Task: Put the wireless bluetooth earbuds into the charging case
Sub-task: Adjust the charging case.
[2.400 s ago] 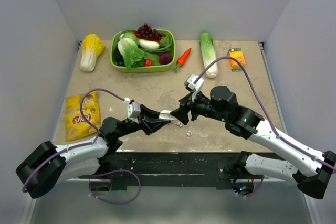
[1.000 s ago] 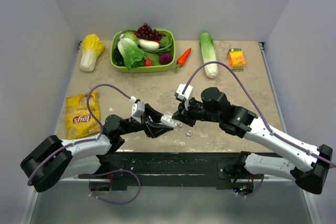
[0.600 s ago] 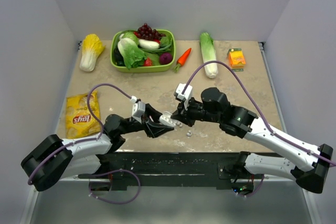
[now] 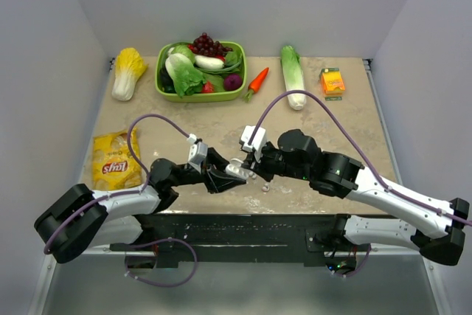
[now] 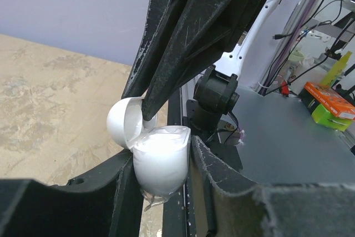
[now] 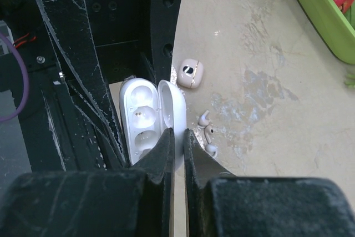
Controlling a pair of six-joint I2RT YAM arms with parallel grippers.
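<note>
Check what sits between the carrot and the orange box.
A long green-and-white vegetable lies between the carrot and the orange box, seen in the top view.

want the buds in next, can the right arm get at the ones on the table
Probably yes: the buds lie bare on the table right beside the right gripper, nothing over them. It is shut, tips at the case lid, so it would have to back off and open first.

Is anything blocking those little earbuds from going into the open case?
Yes, partly. The case, clamped in the left gripper, has its lid open and its hollows look empty, but the shut right gripper sits tip-first at the mouth, against the lid. The earbuds lie loose on the table beside it, with nothing else between.
</note>
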